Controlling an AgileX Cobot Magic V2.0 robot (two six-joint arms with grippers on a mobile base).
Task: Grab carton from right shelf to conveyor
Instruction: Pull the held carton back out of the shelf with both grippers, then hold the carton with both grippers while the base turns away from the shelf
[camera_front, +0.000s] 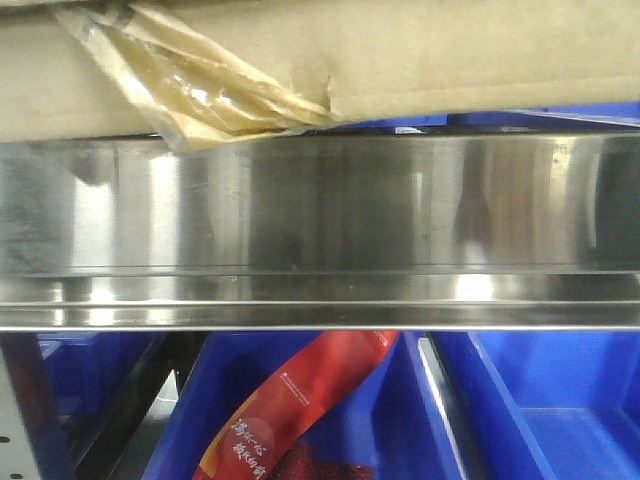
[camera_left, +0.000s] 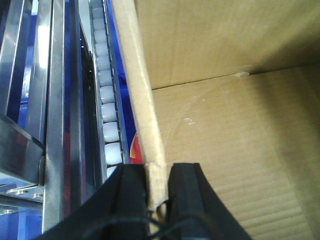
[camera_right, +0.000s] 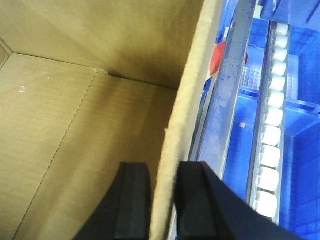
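Carton (camera_front: 450, 50) is held up off the shelf by both hands, its lower edge showing just above the shiny steel rail (camera_front: 320, 220), with the tape wad (camera_front: 200, 90) hanging over the rail top. The open top is facing up and the bare inside floor (camera_left: 225, 150) is showing in both wrist views. The left hand (camera_left: 157, 175) is pinching the carton's left wall (camera_left: 140, 100), one finger inside and one outside. The right hand (camera_right: 164, 172) is pinching the right wall (camera_right: 185, 100) the same way. So the carton is lying between the two hands, both walls running straight away from them towards the shelf; neither arm is nearer. Roller tracks (camera_left: 107, 115) are flanking it outside. Blue bins (camera_front: 560, 410) and a red pouch (camera_front: 290, 410) are sitting below the rail. The conveyor is not showing. Likely next: both arms drawing it away together, keeping level.
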